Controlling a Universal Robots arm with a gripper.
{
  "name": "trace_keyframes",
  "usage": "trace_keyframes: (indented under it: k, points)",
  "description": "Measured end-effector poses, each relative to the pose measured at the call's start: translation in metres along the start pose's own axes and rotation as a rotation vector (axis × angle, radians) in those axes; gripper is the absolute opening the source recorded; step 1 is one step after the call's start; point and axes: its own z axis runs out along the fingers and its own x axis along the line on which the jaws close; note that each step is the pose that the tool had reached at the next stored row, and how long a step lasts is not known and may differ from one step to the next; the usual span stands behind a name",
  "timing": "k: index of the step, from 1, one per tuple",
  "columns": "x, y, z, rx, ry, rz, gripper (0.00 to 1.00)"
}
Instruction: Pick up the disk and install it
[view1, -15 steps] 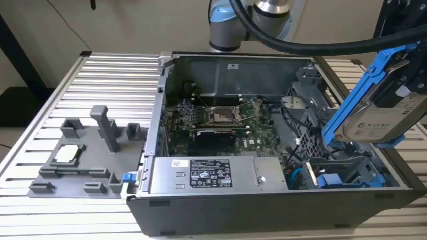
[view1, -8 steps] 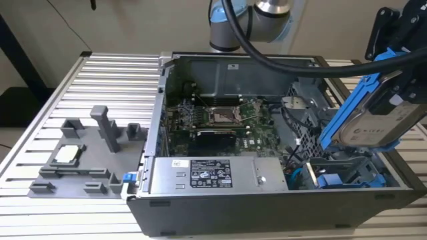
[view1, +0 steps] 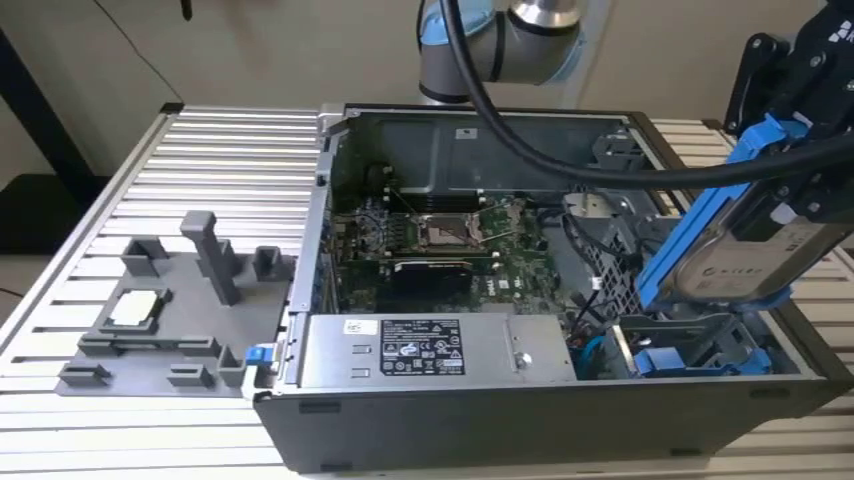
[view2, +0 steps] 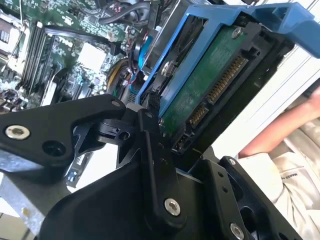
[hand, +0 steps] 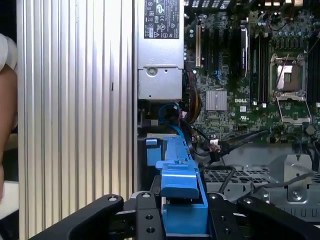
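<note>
At the exterior view's right edge, upper half: black robot gripper (view1: 790, 140), fingers clamped shut on the blue frame of the item listed next.

Item held – flat rectangular silver-grey disk (view1: 754, 250) with a pale label, clipped in a bright blue plastic carrier. It is tilted steeply, its long side running from upper right down to lower left. It is lifted clear and hangs over the lower right corner of the case. The second wrist view shows its green circuit-board side (view2: 210, 85), and the first wrist view shows its blue edge (hand: 182, 195) gripped between black fingers (hand: 145, 220).

Beneath it in the exterior view: grey metal drive bay (view1: 694, 335), more blue plastic (view1: 663, 362) seated inside.

Centre of frame – open black tower computer case (view1: 400, 430), lying on its side. A green motherboard (view1: 447, 235) covers its floor. A long grey metal box with a black-and-white sticker (view1: 414, 350) lies along the near wall, just left of the bay.

Support: ribbed aluminium table (view1: 227, 150). A grey plastic fixture tray (view1: 160, 330) rests on it at lower left, beside the case.

Top centre: grey-and-blue robot arm joint (view1: 494, 40), with a thick black cable (view1: 561, 150) sweeping from it across the case toward the gripper.

Also noted, second wrist view: a person's forearm (view2: 275, 135) past the table.
</note>
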Motion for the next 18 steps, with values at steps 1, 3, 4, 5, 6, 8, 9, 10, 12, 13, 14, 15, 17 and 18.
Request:
trace_keyframes:
  k: [1, 3, 4, 5, 6, 8, 9, 10, 12, 13, 14, 15, 17, 18]
  points:
    - [0.0, -0.0004, 0.0012, 0.0001, 0.0001, -0.002, 0.33]
    - [0.0, -0.0013, 0.0036, 0.0003, 0.0003, -0.005, 0.33]
    - [0.0, -0.0018, 0.0047, 0.0004, 0.0004, -0.007, 0.33]
    - [0.0, -0.0022, 0.0059, 0.0004, 0.0004, -0.008, 0.33]
    - [0.0, -0.0026, 0.007, 0.0005, 0.0005, -0.01, 0.33]
    - [0.0, -0.0034, 0.009, 0.0008, 0.0006, -0.013, 0.33]
    - [0.0, -0.0038, 0.01, 0.0008, 0.0007, -0.015, 0.33]
    - [-0.0001, -0.0042, 0.0111, 0.0009, 0.0007, -0.016, 0.33]
    - [0.0, -0.0045, 0.0135, 0.0009, 0.0006, -0.018, 0.33]
    - [0.0, -0.0046, 0.0147, 0.0009, 0.0003, -0.019, 0.33]
    - [0.0001, -0.0047, 0.0158, 0.0009, -0.0001, -0.019, 0.33]
    - [0.0001, -0.0049, 0.0166, 0.001, 0.0, -0.02, 0.33]
    - [0.0001, -0.0051, 0.0181, 0.0009, -0.0001, -0.021, 0.33]
    - [0.0002, -0.0053, 0.0188, 0.001, -0.0002, -0.022, 0.33]
